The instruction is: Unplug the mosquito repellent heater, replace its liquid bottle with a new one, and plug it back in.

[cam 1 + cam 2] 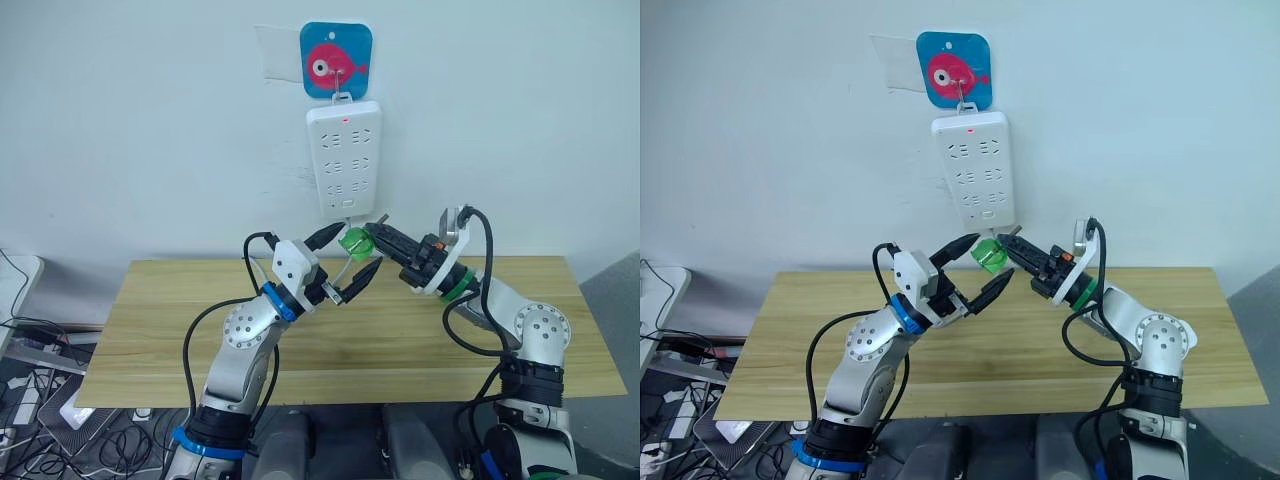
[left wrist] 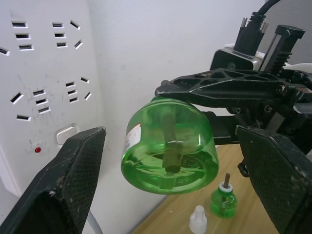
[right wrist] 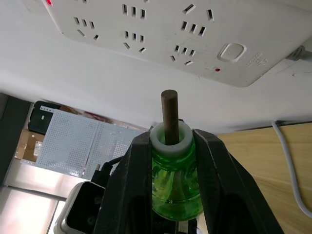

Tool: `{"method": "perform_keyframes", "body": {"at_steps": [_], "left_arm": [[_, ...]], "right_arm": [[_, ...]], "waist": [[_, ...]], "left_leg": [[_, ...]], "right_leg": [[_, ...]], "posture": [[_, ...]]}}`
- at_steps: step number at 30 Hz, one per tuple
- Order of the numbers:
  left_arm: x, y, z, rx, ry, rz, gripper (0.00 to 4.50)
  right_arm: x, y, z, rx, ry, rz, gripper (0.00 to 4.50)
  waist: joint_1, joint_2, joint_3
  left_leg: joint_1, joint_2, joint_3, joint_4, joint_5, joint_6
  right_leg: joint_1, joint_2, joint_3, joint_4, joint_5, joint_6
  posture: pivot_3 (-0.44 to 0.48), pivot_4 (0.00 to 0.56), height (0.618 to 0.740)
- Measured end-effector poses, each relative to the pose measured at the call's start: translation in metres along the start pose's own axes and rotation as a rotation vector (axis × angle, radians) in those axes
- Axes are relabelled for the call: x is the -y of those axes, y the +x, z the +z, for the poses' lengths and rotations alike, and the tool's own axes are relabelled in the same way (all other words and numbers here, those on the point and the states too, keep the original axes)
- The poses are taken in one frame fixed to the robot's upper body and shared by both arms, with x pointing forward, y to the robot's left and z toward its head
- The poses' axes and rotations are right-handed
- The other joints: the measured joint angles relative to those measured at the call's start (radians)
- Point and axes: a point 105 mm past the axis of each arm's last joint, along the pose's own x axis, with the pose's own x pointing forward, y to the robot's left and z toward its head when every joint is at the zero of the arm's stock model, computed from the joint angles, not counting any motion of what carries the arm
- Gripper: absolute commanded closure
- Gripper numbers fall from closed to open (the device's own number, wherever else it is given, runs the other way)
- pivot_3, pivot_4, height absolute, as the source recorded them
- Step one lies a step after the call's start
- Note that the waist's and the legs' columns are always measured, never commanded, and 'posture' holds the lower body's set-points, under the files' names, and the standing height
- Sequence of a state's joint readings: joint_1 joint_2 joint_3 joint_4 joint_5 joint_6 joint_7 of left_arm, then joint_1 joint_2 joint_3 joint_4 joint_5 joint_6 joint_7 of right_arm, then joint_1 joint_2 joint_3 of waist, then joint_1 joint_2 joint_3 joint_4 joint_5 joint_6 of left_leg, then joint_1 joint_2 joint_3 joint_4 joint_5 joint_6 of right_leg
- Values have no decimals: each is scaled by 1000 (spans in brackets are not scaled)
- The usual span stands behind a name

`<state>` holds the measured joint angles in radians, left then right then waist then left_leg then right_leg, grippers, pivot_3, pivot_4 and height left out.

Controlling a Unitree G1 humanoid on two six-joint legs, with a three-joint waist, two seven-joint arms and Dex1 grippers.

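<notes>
A green liquid bottle [image 1: 352, 241] is held in the air just below the white power strip [image 1: 345, 160], with my right gripper [image 1: 378, 238] shut on it. In the right wrist view the bottle's white neck and brown wick [image 3: 169, 114] stick out between the black fingers [image 3: 214, 185] toward the strip. My left gripper [image 1: 358, 250] is open, one finger [image 2: 63, 185] on each side of the bottle's base [image 2: 168, 146], apart from it. The mosquito repellent heater is out of view.
A second small green bottle [image 2: 224, 201] with a wick and a white cap [image 2: 198, 219] stand on the wooden table [image 1: 400, 340] by the wall. The strip hangs from a blue fish hook [image 1: 336, 62]; its red light is lit.
</notes>
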<state>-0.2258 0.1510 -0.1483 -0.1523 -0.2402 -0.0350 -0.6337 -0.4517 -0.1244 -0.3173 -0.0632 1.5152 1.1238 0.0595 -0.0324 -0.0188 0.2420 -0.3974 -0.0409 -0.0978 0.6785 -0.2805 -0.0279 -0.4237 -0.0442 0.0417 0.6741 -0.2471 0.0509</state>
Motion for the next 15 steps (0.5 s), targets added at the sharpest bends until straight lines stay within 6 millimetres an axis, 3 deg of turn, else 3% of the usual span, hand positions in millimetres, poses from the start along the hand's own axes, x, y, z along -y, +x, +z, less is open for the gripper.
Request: {"method": "perform_keyframes", "body": {"at_steps": [3,4,7,11,15], "left_arm": [[-1,0,1,6,3,8,0],[-1,0,1,10,5,9,187],[0,1,2,13,5,7,900],[3,3,2,18,-3,3,2199],[2,3,2,18,-4,10,2243]], "right_arm": [[0,0,-2,-13,1,0,3662],[-1,1,-3,-18,7,4,3662],[0,1,-6,-25,16,1,3662],[-2,1,-6,-24,21,9,3662],[-2,1,-6,-24,25,3,3662]], "waist": [[0,0,0],[0,0,0],[0,0,0],[0,0,0],[0,0,0]], "left_leg": [[0,0,0,0,0,0],[0,0,0,0,0,0],[0,0,0,0,0,0],[0,0,0,0,0,0],[0,0,0,0,0,0]], "right_leg": [[0,0,0,0,0,0],[0,0,0,0,0,0],[0,0,0,0,0,0],[0,0,0,0,0,0],[0,0,0,0,0,0]], "posture": [[-1,205,740],[-1,205,740],[-1,207,740],[2,210,740],[3,211,740]]}}
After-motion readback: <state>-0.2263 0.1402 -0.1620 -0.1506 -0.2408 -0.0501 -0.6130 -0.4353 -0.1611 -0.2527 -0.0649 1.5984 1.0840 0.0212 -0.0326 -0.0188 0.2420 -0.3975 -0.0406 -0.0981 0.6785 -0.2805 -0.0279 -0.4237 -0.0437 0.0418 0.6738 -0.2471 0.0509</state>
